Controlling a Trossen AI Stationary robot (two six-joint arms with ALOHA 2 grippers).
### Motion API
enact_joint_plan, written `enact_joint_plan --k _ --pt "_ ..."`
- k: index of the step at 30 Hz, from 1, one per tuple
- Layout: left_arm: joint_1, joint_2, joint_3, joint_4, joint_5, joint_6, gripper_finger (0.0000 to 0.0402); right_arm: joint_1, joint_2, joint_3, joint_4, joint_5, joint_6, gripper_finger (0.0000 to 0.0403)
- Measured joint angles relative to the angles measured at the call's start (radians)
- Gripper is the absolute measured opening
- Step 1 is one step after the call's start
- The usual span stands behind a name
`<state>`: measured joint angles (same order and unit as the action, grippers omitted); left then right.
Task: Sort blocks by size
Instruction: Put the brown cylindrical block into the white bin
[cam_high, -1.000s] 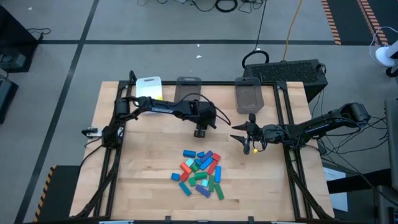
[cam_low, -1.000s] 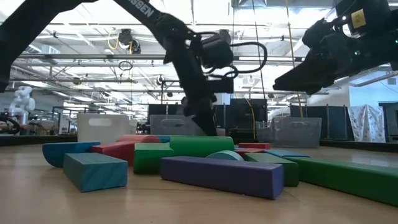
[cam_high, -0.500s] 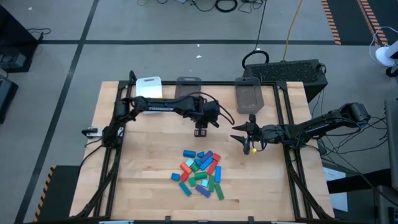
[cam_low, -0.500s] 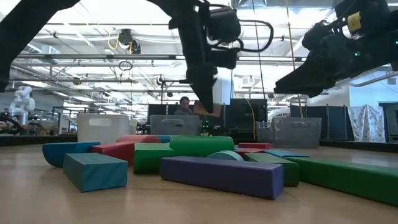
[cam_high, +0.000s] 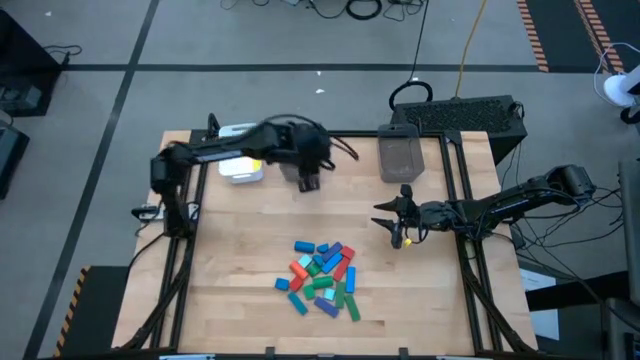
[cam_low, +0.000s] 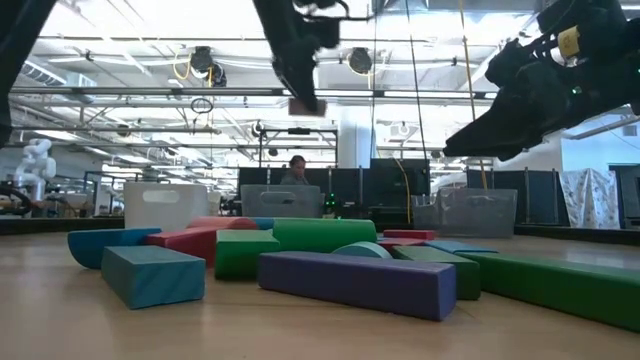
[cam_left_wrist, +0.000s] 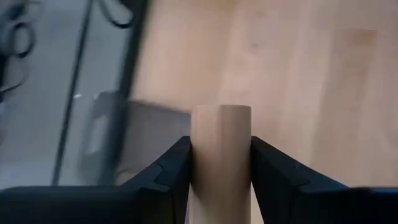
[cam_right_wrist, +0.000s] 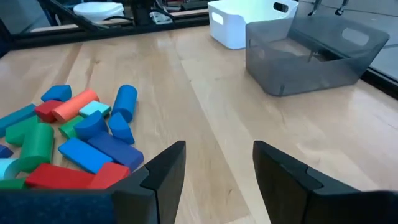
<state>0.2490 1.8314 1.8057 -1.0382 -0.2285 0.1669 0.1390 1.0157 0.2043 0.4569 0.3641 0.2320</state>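
Left gripper (cam_high: 308, 178) clamps a pale cylinder block (cam_left_wrist: 221, 155), upright between fingers, just in front of middle grey bin (cam_high: 298, 160); right gripper (cam_high: 385, 222) open, idle beside pile (cam_high: 322, 277).

From my remote station: grey floor (cam_high: 100, 80) surrounds the wooden tabletop (cam_high: 250, 250); ceiling lights (cam_low: 150, 20) hang above it.

A light wooden table (cam_high: 230, 260) is observed. A heap of coloured blocks (cam_high: 322, 277) is found near its front; a white tray (cam_high: 241, 171) and two grey bins (cam_high: 401, 157) are set along its far edge.
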Motion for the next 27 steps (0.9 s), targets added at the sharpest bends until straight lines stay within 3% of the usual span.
enact_joint_plan --k 9,18,27 --pt "0.115 -0.148 -0.065 -0.103 -0.146 -0.099 0.0137 0.0 0.0 0.0 -0.026 0.0 0.026 0.0176" --pt "0.256 -0.265 -0.335 -0.026 -0.14 -0.136 0.0137 0.0 0.0 0.0 -0.029 0.0 0.026 0.0176" --pt "0.404 -0.345 -0.612 0.158 -0.025 -0.136 0.0137 0.0 0.0 0.0 -0.028 0.0 0.03 0.0176"
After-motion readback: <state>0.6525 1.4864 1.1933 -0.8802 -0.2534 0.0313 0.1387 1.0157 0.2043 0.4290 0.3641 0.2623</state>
